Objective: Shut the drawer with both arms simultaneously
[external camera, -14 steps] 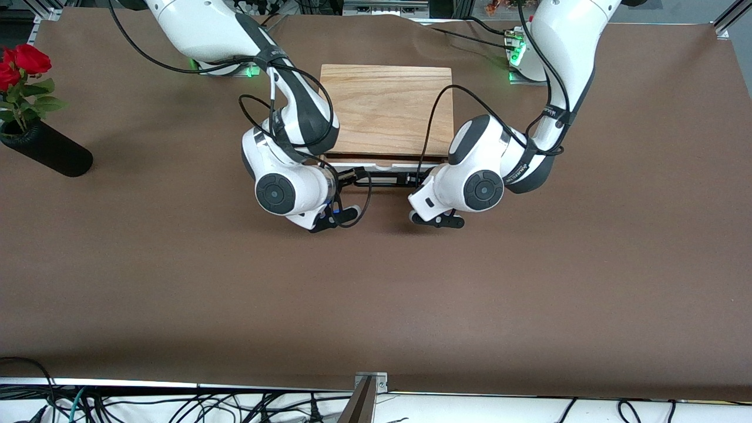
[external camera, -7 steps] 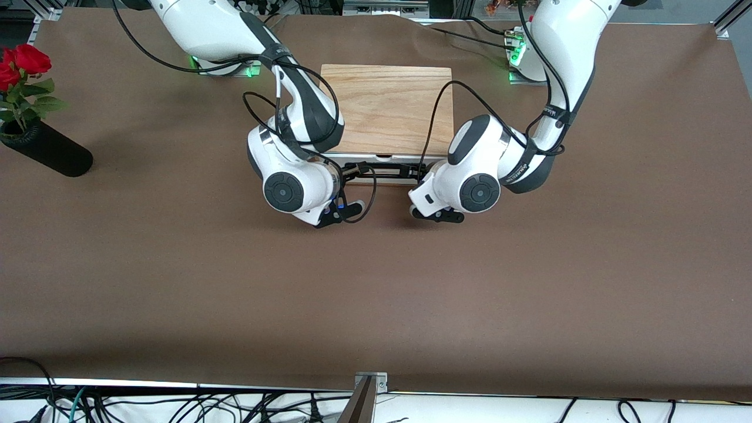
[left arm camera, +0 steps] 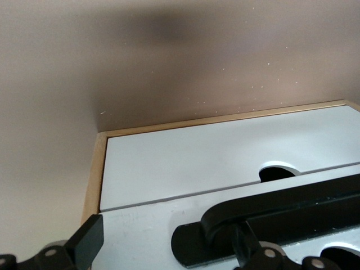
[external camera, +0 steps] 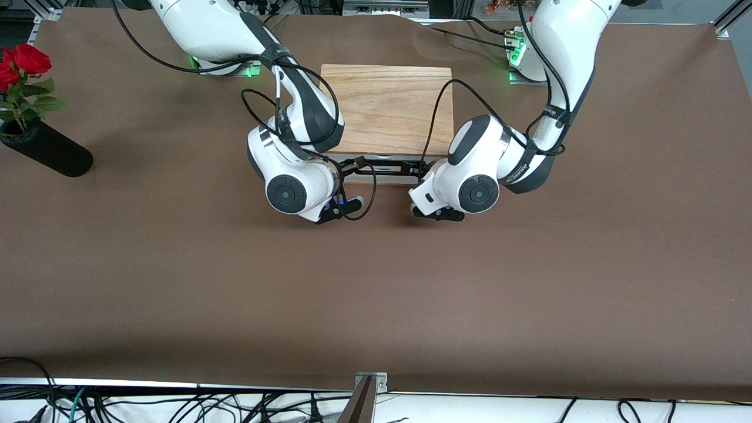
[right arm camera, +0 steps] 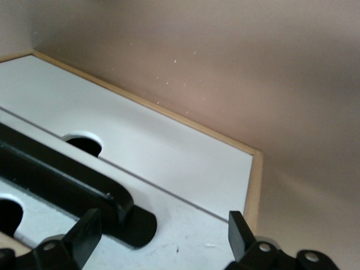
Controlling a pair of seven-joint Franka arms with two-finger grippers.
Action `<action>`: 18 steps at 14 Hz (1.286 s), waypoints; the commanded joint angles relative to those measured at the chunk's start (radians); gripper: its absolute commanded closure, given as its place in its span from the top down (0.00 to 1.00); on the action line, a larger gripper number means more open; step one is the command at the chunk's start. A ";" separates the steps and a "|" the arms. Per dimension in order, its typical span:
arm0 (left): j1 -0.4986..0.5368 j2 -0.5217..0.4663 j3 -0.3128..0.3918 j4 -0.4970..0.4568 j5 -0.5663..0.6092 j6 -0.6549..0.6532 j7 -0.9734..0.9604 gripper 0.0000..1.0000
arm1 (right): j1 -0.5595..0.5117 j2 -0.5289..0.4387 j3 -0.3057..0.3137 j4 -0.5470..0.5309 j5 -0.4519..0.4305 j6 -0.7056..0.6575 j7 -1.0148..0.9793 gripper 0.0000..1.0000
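A brown table is seen from a high camera facing two white robot arms. Near the edge at the right arm's end, toward the robots' corner, stands a black vase with red roses.

Next comes the right arm, reaching from its base at the robots' edge. The right gripper is pressed against the drawer's front; in its wrist view the two black fingers stand spread apart around one end of the black handle.

In the middle, close to the robots' edge, sits the light oak box. The drawer is pushed in, its white front panel lying nearly flush within the oak frame.

Then the left gripper is at the handle's other end, its fingers likewise spread wide, with the handle's end between them. The left arm comes from its base near the robots' edge.
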 commanded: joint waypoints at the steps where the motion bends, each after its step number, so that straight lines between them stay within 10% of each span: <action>1: 0.004 -0.019 0.004 -0.007 -0.013 -0.062 0.009 1.00 | -0.001 0.007 0.001 0.012 0.041 -0.034 0.013 1.00; 12: 0.155 -0.088 0.016 0.260 0.025 -0.315 0.007 1.00 | -0.011 -0.005 -0.051 0.060 0.006 0.226 0.002 1.00; 18: 0.220 -0.203 0.018 0.285 0.377 -0.335 0.022 1.00 | -0.021 -0.083 -0.227 0.130 -0.177 0.228 -0.018 1.00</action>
